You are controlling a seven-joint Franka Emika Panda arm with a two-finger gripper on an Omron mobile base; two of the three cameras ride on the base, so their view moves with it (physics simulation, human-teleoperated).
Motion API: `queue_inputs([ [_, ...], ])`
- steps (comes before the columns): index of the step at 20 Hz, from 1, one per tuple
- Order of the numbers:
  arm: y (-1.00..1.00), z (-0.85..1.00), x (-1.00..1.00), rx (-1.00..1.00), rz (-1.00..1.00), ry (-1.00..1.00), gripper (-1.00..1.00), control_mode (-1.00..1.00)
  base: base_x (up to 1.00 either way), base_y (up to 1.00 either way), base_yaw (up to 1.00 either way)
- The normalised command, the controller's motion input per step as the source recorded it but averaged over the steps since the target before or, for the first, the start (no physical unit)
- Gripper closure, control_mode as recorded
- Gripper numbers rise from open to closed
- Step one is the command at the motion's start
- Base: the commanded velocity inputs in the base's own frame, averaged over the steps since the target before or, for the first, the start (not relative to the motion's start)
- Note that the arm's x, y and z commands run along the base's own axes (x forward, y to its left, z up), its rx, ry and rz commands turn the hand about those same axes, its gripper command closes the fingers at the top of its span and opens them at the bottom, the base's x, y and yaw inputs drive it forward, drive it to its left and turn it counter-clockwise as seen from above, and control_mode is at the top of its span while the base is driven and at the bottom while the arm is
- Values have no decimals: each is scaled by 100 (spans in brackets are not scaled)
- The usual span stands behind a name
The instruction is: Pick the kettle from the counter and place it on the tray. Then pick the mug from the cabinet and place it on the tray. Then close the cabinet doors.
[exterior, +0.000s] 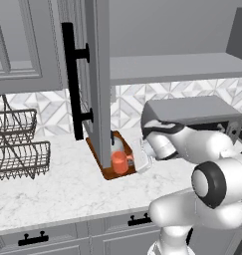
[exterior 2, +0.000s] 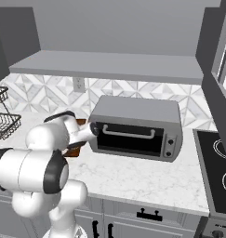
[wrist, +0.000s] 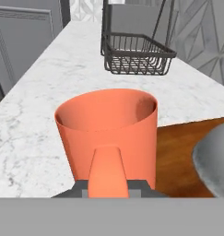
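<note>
Gripper point(wrist: 109, 186) pinched on mug point(wrist: 107, 133) handle, fingers nearly together; mug upright, open mouth showing nothing inside. Mug sits over tray point(exterior: 105, 167) front part, kettle point(exterior: 117, 145) just behind it on same tray. Tray lies on counter point(exterior: 58, 191) under open cabinet door point(exterior: 95, 74); door edge hangs well above tray. Toaster oven point(exterior 2: 137, 125) crowds arm's right side. Wire basket point(wrist: 136, 57) stands well apart beyond mug, bare marble between.
</note>
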Motion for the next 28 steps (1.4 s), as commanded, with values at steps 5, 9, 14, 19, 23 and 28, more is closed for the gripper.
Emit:
queue_inputs([
  [5, 1, -41, 23, 0, 0, 0, 100, -100, 0, 0, 0],
  [9, 7, -33, 19, 0, 0, 0, 100, -100, 0, 0, 0],
  [14, 15, -26, 19, 0, 0, 0, -100, -100, 0, 0, 0],
  [19, 2, -17, 0, 0, 0, -2, -100, -100, 0, 0, 0],
  [23, 0, -6, 0, 0, 0, -1, -100, -100, 0, 0, 0],
  [28, 0, 7, 0, 0, 0, 0, -100, -100, 0, 0, 0],
])
